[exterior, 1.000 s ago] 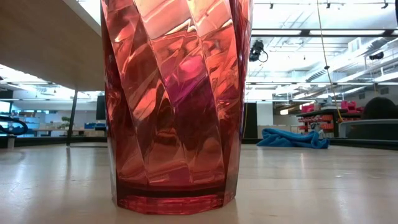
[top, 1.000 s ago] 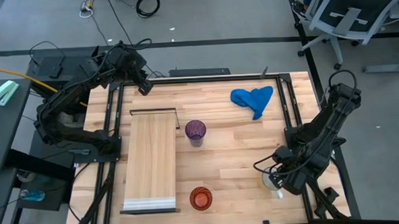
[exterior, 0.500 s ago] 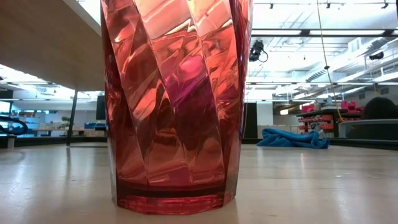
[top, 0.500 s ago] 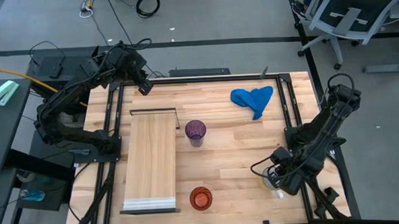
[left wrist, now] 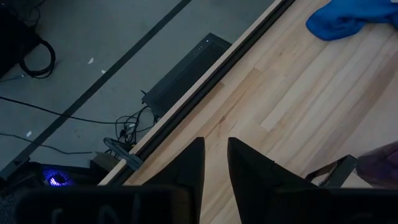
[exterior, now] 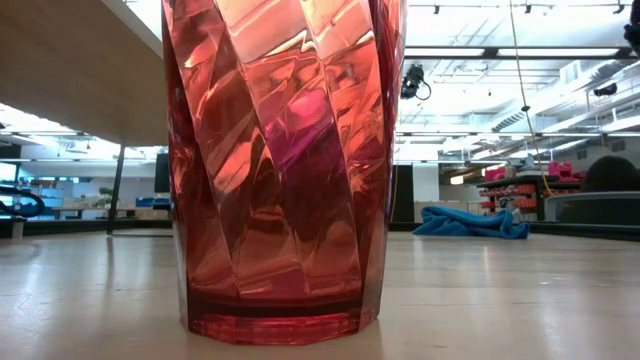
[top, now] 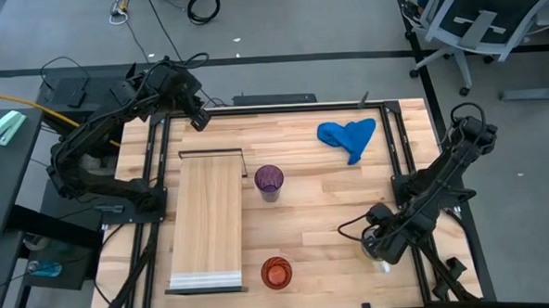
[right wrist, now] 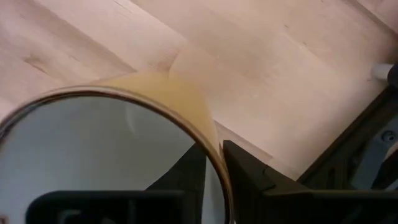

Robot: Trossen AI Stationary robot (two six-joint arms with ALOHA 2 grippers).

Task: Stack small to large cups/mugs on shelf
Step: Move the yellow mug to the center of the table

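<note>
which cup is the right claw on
The white mug near the table's right front corner. The right claw is straddling its rim; the purple tumbler and orange-red cup stand alone.

Butcher-block table (top: 314, 203), bearing shelf board (top: 205, 219), purple tumbler (top: 269, 182), orange-red cup (top: 277, 273), white mug (top: 371, 249), blue cloth (top: 348, 136)

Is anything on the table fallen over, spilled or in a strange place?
Nothing stands out. The purple tumbler and the orange-red cup stand upright on the table, the shelf lies flat, and the right gripper is at the white mug. The blue cloth lies crumpled.
</note>
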